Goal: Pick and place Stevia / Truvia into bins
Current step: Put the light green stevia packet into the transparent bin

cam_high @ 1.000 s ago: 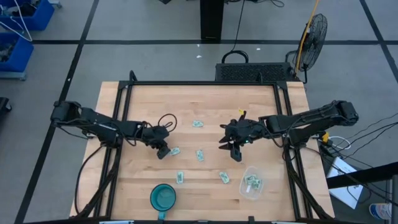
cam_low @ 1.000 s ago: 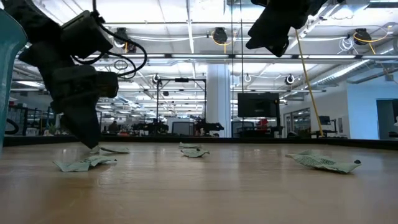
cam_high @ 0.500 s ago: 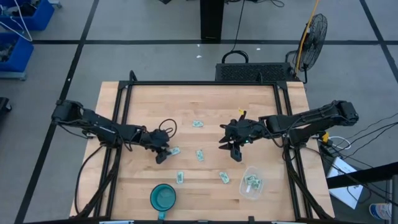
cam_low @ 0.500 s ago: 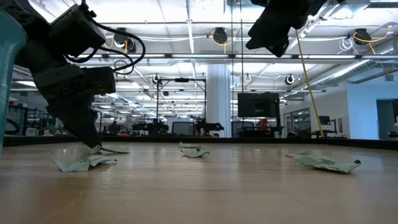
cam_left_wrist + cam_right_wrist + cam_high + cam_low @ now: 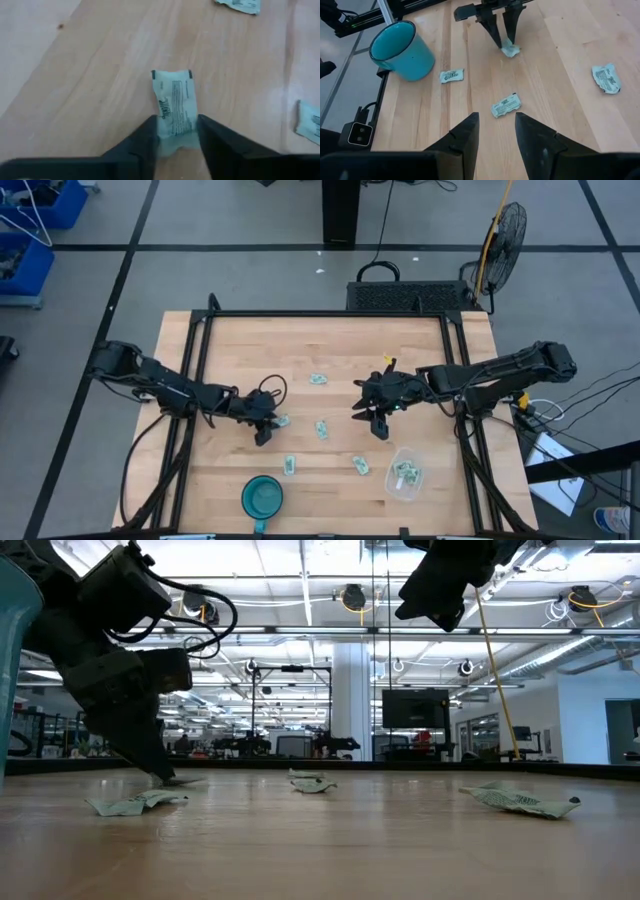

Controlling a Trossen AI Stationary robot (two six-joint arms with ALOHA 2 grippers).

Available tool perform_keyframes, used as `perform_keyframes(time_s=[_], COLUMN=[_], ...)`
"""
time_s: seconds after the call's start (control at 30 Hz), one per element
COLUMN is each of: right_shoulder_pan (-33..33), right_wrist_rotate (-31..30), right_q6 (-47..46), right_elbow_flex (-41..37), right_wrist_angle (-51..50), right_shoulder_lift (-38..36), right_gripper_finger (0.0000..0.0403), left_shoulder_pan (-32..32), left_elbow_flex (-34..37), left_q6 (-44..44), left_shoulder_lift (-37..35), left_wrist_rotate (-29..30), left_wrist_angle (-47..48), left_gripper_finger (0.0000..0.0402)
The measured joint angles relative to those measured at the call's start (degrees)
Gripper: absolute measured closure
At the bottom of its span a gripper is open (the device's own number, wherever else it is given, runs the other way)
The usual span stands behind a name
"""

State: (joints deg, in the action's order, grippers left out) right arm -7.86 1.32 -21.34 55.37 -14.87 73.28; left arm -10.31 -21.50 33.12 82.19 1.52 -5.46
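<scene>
Since the Stevia sachet (image 5: pixel 174 106) is just thin, floppy paper lying flat on the counter (image 5: pixel 420 350), it's best nipped by one short edge, which the left gripper (image 5: pixel 176 136) is narrowed around; nothing's held by the half-open right gripper (image 5: pixel 496 131).

High view straight down, low view level across table (image 5: pixel 400 850); wrist views close, angled down

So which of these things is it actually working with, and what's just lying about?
Part of the job:
- sachets, such as the one between the left gripper fingers
- clear tub with sachets inside
- right gripper, raised

Just there:
- teal mug
- fan
</scene>
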Motion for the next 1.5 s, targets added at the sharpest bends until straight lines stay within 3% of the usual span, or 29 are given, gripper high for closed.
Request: perform_keyframes(time_s=[0.23, 0.47, 0.57, 0.83, 0.93, 1.1, 1.5], right_shoulder_pan=[0.0, 0.1, 1.8, 7.9, 9.2, 8.3, 8.7], right_wrist_rotate=[0.0, -3.7, -4.2, -2.2, 1.8, 1.8, 1.8], right_q6=[0.0, 1.1, -0.6, -31.7, -34.8, -35.0, -37.9], right_elbow_flex=[0.0, 0.0, -0.2, -1.6, -1.6, -1.5, -1.4], right_wrist_angle=[0.0, 0.6, 3.8, 20.9, 27.6, 37.3, 41.4], right_shoulder_lift=[0.0, 0.4, 2.4, 10.9, 13.5, 17.7, 23.9], right_gripper_finger=[0.0282, 0.0282, 0.0282, 0.0282, 0.0282, 0.0282, 0.0282], left_shoulder_pan=[0.3, 1.5, 1.6, 2.1, 2.8, 3.8, 4.3], left_elbow_flex=[0.2, -4.0, -8.8, -25.7, -29.7, -31.7, -31.8], left_q6=[3.7, 0.9, -3.3, -14.1, -16.0, -18.0, -17.8], left_shoulder_lift=[0.1, -2.7, -2.6, -2.3, -2.5, -2.5, -2.5], left_wrist_rotate=[0.5, 0.0, 0.5, 6.1, 7.9, 9.1, 9.0], left_wrist_angle=[-1.6, -6.9, -2.4, 18.0, 22.4, 23.7, 23.8], left_gripper_finger=[0.039, 0.0394, 0.0394, 0.0395, 0.0392, 0.0396, 0.0388])
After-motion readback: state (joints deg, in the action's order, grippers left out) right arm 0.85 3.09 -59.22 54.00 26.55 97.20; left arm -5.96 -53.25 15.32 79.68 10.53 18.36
